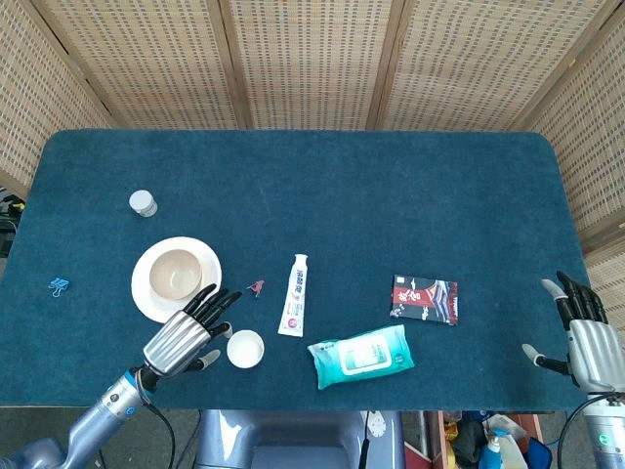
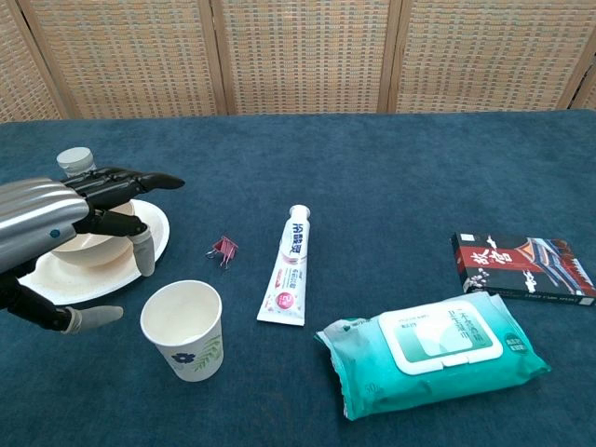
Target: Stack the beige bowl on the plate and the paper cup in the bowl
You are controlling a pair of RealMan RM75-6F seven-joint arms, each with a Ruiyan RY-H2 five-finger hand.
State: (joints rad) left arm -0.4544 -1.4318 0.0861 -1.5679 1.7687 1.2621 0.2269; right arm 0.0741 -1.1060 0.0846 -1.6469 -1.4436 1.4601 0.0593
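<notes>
Matt beige bowl (image 1: 177,275) & plate (image 1: 146,298), paper cup (image 2: 182,330), glossy wipes pack (image 2: 433,353), fuzzy blue tablecloth (image 1: 322,186)

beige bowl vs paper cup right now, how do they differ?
The beige bowl sits on the plate; the paper cup stands on the table cloth. The bowl is wide, shallow and plain; the cup is taller, narrower, with a flower print. Both are upright, empty and held by neither hand.

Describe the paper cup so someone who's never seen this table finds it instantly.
Start at the white plate with the beige bowl near the table's left front. The paper cup stands upright just in front of it, beside the left hand. It is the only open-topped cup, with a small blue flower printed on it.
</notes>
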